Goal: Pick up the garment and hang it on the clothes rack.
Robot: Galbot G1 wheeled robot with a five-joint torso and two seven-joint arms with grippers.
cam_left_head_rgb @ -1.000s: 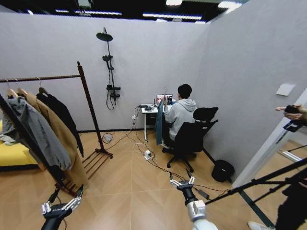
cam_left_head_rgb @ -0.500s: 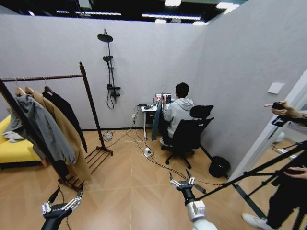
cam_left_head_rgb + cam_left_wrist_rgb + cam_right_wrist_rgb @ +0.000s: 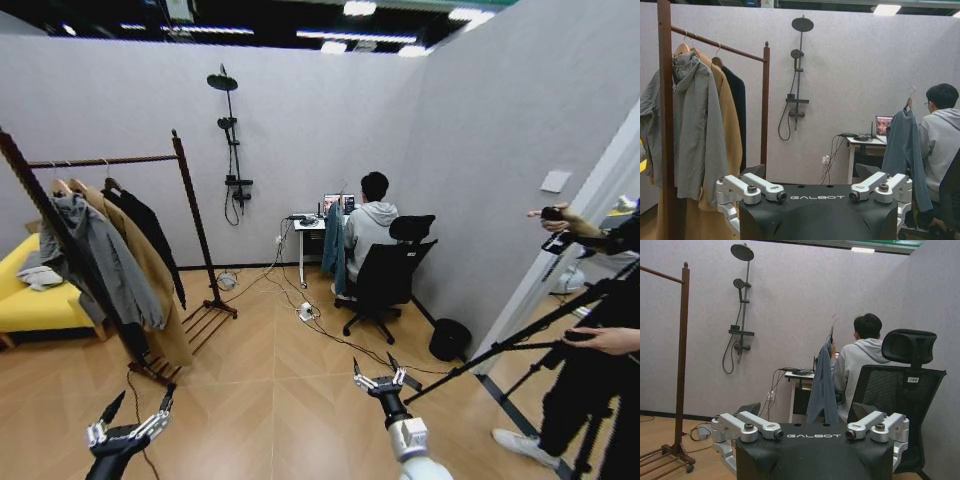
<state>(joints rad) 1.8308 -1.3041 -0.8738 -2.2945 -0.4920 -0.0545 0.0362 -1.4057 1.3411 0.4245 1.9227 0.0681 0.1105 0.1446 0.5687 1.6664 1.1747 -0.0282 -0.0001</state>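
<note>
- Grey partition walls enclosed a room with a wooden floor (image 3: 270, 370); a shower fitting (image 3: 230, 140) hung on the back wall at about 12 o'clock.
- At 10 o'clock stood the clothes rack (image 3: 195, 215), its top bar carrying 3 hangers.
- A black coat hung on that bar nearest the far post, beside a tan coat (image 3: 135, 275) and a grey jacket (image 3: 100, 265).
- The left gripper (image 3: 128, 425) hovered low at 7 o'clock over the floor, fingers spread wide, holding nothing.
- The right gripper (image 3: 380, 380) hovered at 5 o'clock, fingers likewise apart and empty.
- A seated person at 1 o'clock held up a teal garment (image 3: 335, 245) on a hanger.
</note>
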